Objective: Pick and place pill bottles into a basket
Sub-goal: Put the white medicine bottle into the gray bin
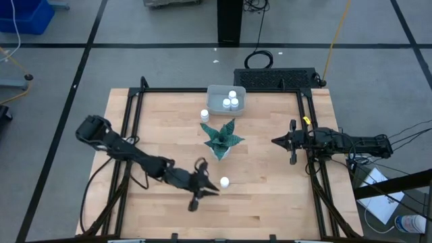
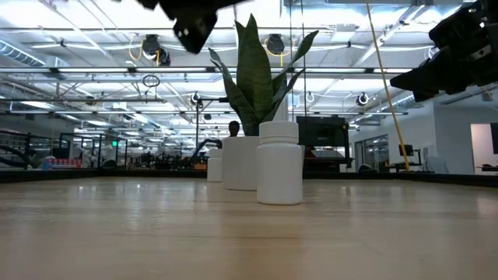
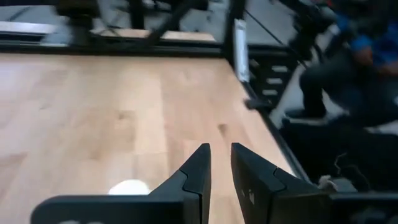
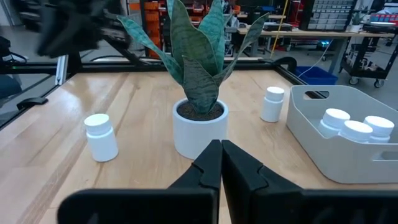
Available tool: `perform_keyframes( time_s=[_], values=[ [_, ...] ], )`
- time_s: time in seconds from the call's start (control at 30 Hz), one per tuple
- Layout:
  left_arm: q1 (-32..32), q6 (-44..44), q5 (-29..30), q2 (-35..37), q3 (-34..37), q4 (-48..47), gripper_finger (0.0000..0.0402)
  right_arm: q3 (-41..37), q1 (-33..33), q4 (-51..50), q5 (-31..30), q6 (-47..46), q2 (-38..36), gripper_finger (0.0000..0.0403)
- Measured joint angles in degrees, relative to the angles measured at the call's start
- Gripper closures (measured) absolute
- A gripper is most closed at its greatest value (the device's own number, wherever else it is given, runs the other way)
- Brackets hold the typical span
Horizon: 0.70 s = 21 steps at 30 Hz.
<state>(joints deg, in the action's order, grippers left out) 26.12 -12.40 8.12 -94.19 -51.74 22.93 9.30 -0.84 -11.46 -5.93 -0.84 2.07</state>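
My left end effector [image 1: 202, 182] is well above the near part of the desk [image 1: 155, 121], matte black, fingers a narrow gap apart, holding nothing. In its wrist view only the top of a round white cap [image 3: 129, 186] pokes out behind the left finger; the rest is hidden. That is the loose pill bottle [image 1: 224, 181] just beside the fingertips in the high view: a smooth white plastic cylinder with a ribbed-looking cap, upright on pale wood plank. The low view shows it big and close, partly covering the plant pot.

Mid-desk: the plant [image 1: 221, 138], stiff green mottled pointed leaves in a plain white round pot [image 4: 199, 127]. Behind it a second bottle [image 1: 204, 115] stands alone, just outside the basket [image 1: 214, 91]. The basket is pale grey, smooth plastic, with rounded corners. I count three white caps [image 1: 231, 101] inside; the right wrist view cuts off the basket's right side, and the bottle bodies are mostly hidden by the wall.

My right end effector [image 1: 275, 141] hovers at the desk's right side, pointing at the plant, fingers pressed together, empty. The room beyond is blurry in the left wrist view, but I can make out a person there.
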Motion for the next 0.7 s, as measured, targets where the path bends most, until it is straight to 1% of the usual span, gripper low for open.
perform_keyframes(
  time_s=[0.1,0.2,0.27,0.37,0.47,0.57,0.63,0.7],
  values=[
    [0.6,2.1,0.3,-1.6,-4.6,-6.8,0.0334,0.0,0.0,0.0,0.0,0.0,0.0,0.0399],
    [0.2,3.1,2.8,-2.2,-7.3,-11.7,0.0334,0.0,0.0,0.0,0.0,0.0,0.0,0.0401],
    [-0.5,2.5,4.2,-2.1,-8.4,-14.2,0.0334,0.0,0.0,0.0,0.0,0.0,0.0,0.0402],
    [-2.0,-0.8,6.2,-2.1,-8.9,-17.4,0.0334,0.0,0.0,0.0,0.0,0.0,0.0,0.0400],
    [-3.1,-1.3,5.5,-2.1,-8.9,-17.9,0.0332,0.0,0.0,0.0,0.0,0.0,0.0,0.0399],
    [-3.3,-1.8,5.1,-2.4,-8.9,-18.2,0.0309,0.0,0.0,0.0,0.0,0.0,0.0,0.0400],
    [-3.2,-1.8,5.1,-2.4,-8.9,-18.3,0.0280,0.0,0.0,0.0,0.0,0.0,0.0,0.0401],
    [-3.3,-1.8,5.4,-2.4,-8.9,-18.2,0.0243,0.0,0.0,0.0,0.0,0.0,0.0,0.0401]
  ],
)
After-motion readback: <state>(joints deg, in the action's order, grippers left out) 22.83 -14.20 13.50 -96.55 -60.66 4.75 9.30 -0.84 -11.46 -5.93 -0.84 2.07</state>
